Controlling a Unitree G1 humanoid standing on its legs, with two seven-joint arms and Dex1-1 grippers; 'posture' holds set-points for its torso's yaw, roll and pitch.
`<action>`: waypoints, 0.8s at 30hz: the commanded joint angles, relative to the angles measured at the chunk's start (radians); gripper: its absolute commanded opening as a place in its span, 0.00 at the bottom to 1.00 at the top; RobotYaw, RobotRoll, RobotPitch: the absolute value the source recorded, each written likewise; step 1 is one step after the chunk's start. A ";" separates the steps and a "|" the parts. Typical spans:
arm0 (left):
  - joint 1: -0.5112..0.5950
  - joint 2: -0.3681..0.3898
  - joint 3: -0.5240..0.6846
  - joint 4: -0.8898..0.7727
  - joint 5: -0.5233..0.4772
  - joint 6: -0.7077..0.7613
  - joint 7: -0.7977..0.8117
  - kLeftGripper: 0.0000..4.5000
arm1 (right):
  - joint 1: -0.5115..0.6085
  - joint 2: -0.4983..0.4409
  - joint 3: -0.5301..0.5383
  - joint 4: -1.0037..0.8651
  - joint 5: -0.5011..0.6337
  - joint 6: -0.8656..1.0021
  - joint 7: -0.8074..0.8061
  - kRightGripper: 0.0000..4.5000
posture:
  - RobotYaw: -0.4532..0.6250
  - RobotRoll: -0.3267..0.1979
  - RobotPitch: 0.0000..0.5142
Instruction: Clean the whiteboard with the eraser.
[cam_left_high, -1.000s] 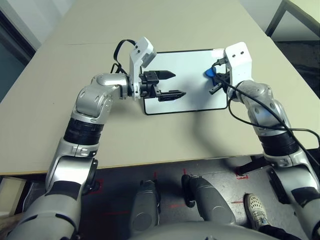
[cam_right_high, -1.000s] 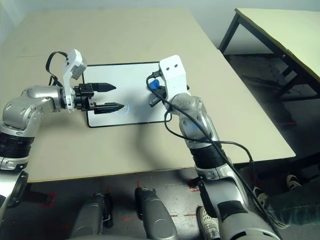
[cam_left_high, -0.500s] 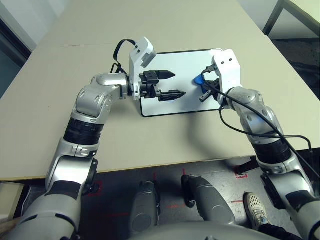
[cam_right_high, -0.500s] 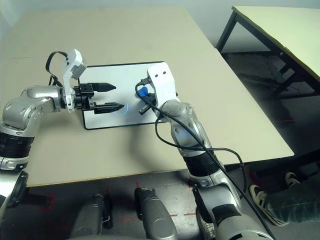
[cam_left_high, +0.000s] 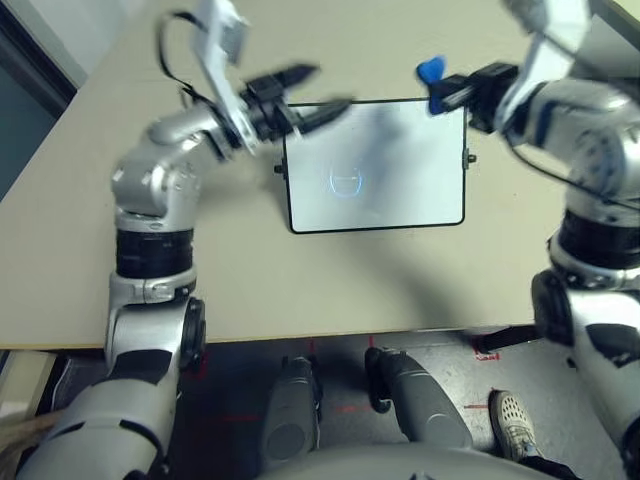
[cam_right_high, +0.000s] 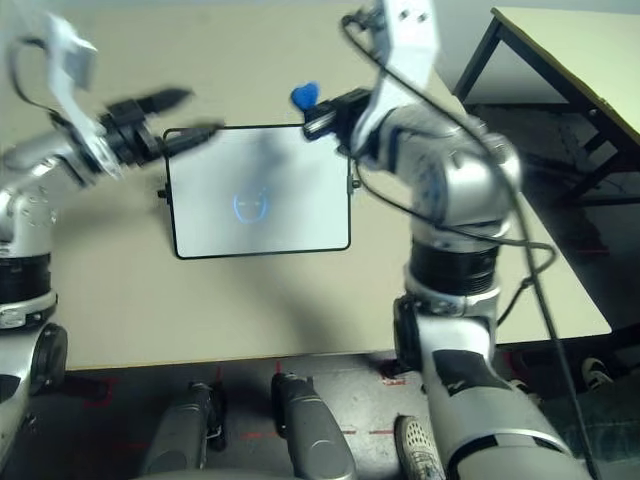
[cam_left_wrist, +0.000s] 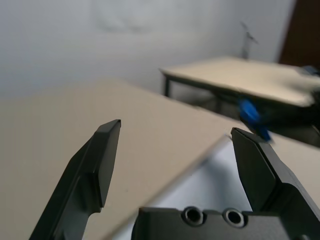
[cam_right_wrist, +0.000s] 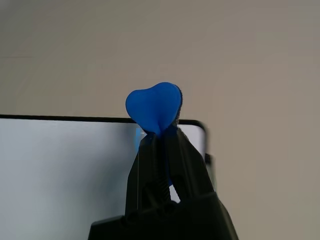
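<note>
The whiteboard (cam_left_high: 400, 190) lies flat on the table with a small blue face doodle (cam_left_high: 345, 184) left of its middle. My right gripper (cam_left_high: 442, 88) is shut on the blue eraser (cam_left_high: 431, 71), held in the air over the board's far right corner; the right wrist view has the eraser (cam_right_wrist: 153, 105) sticking out past the closed fingers, above the board's edge (cam_right_wrist: 65, 165). My left gripper (cam_left_high: 305, 90) is open and empty, raised over the board's far left corner. Its fingers (cam_left_wrist: 107, 150) stand wide apart in the left wrist view.
The beige table (cam_left_high: 250, 280) stretches well beyond the board on all sides. A second table (cam_right_high: 570, 60) stands off to the right across a gap of floor. A person's shoe (cam_left_high: 511, 417) rests on the floor by the table's front edge.
Both arms have moved up, higher over the board. The right gripper carried the eraser to above the far right corner. The doodle, which the left gripper had partly covered, is in plain sight.
</note>
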 joint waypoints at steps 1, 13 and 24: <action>0.050 0.069 0.093 0.098 0.077 -0.119 0.102 1.00 | 0.078 -0.056 0.001 0.104 -0.018 -0.054 -0.027 0.00 | 0.34 0.62 0.25; 0.317 0.078 0.180 0.346 0.085 -0.287 0.173 1.00 | 0.216 -0.022 0.026 0.396 -0.018 -0.162 -0.087 0.00 | 0.37 0.62 0.23; 0.342 0.016 0.118 0.309 0.077 -0.262 0.181 1.00 | 0.240 0.013 0.025 0.434 -0.014 -0.167 -0.133 0.00 | 0.38 0.62 0.23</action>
